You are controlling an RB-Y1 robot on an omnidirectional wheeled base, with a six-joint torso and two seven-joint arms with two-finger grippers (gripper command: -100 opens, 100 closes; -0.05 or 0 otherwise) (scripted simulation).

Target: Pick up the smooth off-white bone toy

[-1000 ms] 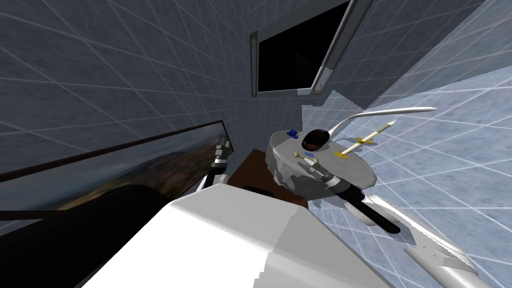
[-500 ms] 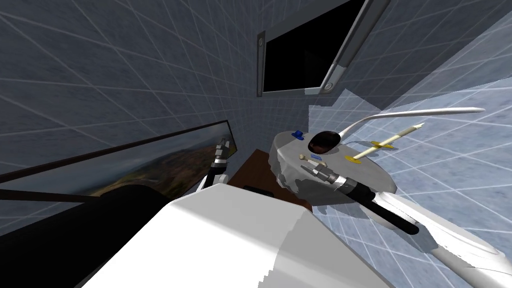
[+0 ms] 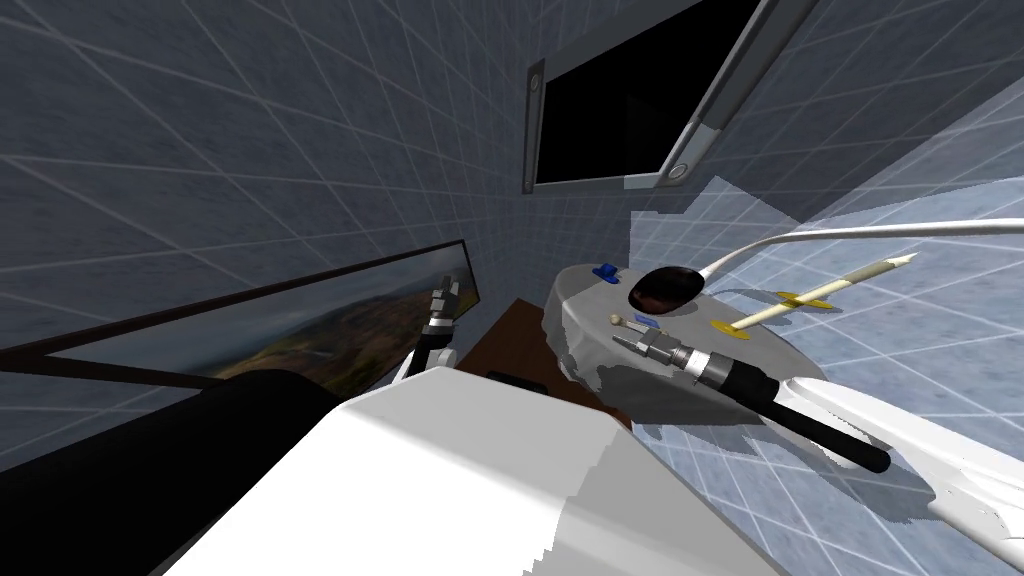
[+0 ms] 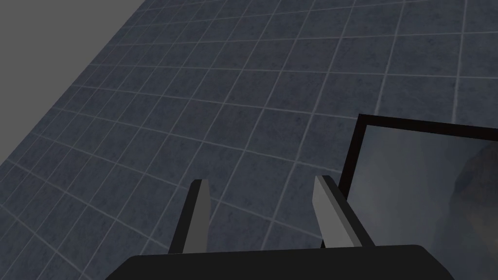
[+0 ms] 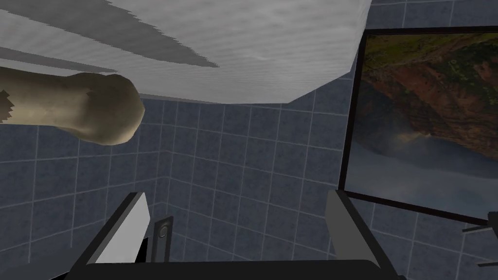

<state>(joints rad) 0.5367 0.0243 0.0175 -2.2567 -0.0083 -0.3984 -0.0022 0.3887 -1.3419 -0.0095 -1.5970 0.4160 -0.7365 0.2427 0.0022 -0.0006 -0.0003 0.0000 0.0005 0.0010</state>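
Right gripper [image 3: 627, 343], fingers spread wide and empty, hovers over a grey rounded surface [image 3: 745, 350]. The off-white bone toy [image 3: 620, 321] lies just beside its tips, at ten o'clock. The toy is probably light, stiff and slippery, so grip the narrow shaft; the left gripper [image 3: 446, 292] is open and idle.

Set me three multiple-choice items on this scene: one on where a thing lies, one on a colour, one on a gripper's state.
1. Where is the smooth off-white bone toy?
A. on the grey round tabletop
B. on a wall shelf
C. in a drawer

2. What colour is the small block at the tabletop's edge nearest the wall?
A. red
B. blue
C. green

3. How is the right gripper?
A. shut on the bone toy
B. shut on nothing
C. open

Key: 1 A, the head view shows it lying on the tabletop. 2 B, the block is plainly blue. 3 C, its fingers stand wide apart with nothing between them.
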